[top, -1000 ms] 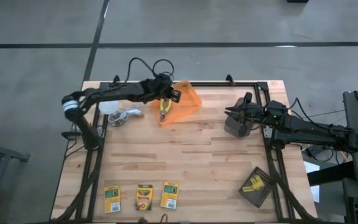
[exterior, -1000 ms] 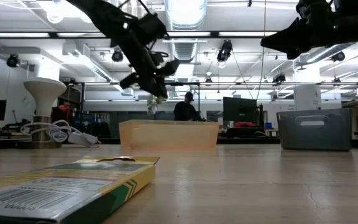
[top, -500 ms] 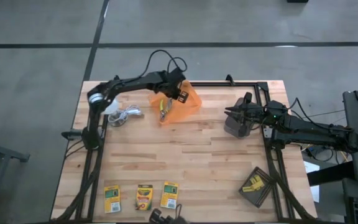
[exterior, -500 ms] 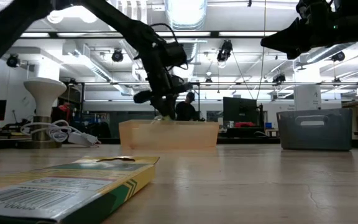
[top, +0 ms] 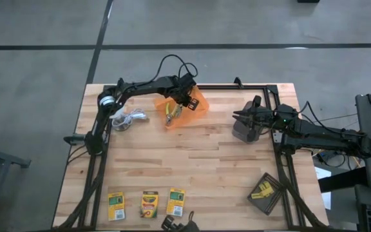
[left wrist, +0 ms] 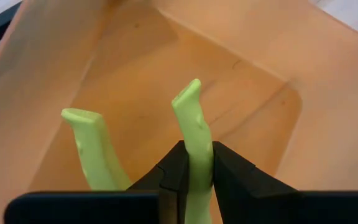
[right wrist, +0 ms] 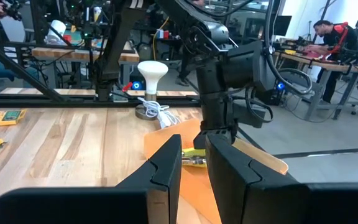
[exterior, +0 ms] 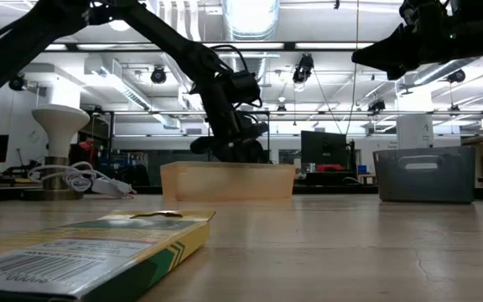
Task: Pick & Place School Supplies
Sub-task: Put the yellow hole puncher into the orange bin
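Saw three crayon boxes (top: 149, 204) flat in a row at bottom centre of the high view, untouched. Noted yellow blocks (top: 263, 191) on a dark tray (top: 255, 201) at lower right, also untouched, well apart from both arms.

Farther back, found the left hand (top: 184, 103) down over the orange bin (top: 198, 109) at upper centre, pinching one handle of the plier tool (left wrist: 194, 137), second handle hanging free beside it. Compared with a second ago: had shifted slightly right over the bin and dropped from well above the rim to about rim level in the low view. Judged the tool inside the bin mouth and ready for release; first supply nearly placed, everything else still to fetch.

Spotted the white bulb-shaped lamp with cable (top: 118, 119) just left of the bin, close to the arm's return path, a possible snag. Saw the right hand (top: 240, 118) waiting over the grey bin (top: 245, 131) at right, fingers narrowly parted, empty, clear of the work.
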`<act>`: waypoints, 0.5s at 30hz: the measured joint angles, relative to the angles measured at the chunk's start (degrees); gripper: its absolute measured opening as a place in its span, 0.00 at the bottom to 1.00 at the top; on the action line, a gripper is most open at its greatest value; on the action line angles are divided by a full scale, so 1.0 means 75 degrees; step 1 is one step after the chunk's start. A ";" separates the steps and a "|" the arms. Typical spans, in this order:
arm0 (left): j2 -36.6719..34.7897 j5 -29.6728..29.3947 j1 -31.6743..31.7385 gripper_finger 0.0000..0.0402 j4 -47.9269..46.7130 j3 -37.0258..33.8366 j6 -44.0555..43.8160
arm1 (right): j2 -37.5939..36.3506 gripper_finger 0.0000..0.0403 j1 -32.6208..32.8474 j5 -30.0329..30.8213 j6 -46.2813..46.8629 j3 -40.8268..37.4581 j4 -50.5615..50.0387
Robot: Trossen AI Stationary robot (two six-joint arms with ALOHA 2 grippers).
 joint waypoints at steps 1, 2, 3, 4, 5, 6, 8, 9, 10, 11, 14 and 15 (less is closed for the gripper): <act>0.0000 0.0000 0.0000 0.16 0.0014 0.0000 -0.0020 | 0.0002 0.17 0.0001 0.0000 0.0000 0.0000 0.0000; 0.0000 0.0003 0.0000 0.17 0.0027 0.0000 -0.0083 | 0.0003 0.17 0.0000 0.0000 0.0000 0.0000 0.0000; 0.0000 0.0014 0.0000 0.18 0.0017 0.0000 -0.0202 | 0.0003 0.17 0.0001 0.0000 0.0000 0.0000 0.0000; 0.0000 0.0017 0.0000 0.18 -0.0008 0.0000 -0.0325 | 0.0003 0.17 0.0000 0.0000 0.0000 0.0000 0.0000; 0.0000 0.0024 0.0000 0.19 -0.0030 0.0000 -0.0394 | 0.0003 0.17 0.0001 0.0000 0.0002 0.0000 0.0000; 0.0000 0.0035 0.0000 0.19 -0.0042 0.0000 -0.0427 | 0.0003 0.17 0.0003 0.0000 0.0003 0.0000 0.0000; 0.0000 0.0067 -0.0001 0.19 -0.0077 0.0000 -0.0428 | 0.0003 0.17 0.0003 0.0000 0.0002 0.0000 0.0000; 0.0000 0.0067 -0.0002 0.19 -0.0085 -0.0001 -0.0430 | 0.0003 0.17 0.0000 0.0000 0.0000 0.0000 0.0000; 0.0000 0.0070 -0.0003 0.20 -0.0111 -0.0003 -0.0435 | 0.0003 0.17 0.0000 0.0000 0.0000 0.0000 0.0000; 0.0000 0.0070 -0.0002 0.20 -0.0173 -0.0003 -0.0484 | 0.0003 0.17 0.0000 0.0000 0.0003 0.0000 0.0000; 0.0000 0.0070 -0.0003 0.20 -0.0375 -0.0006 -0.0632 | 0.0003 0.17 0.0001 0.0000 0.0001 0.0000 0.0000; 0.0000 0.0071 -0.0003 0.20 -0.0390 -0.0006 -0.0625 | 0.0003 0.17 0.0000 0.0000 0.0003 0.0000 0.0000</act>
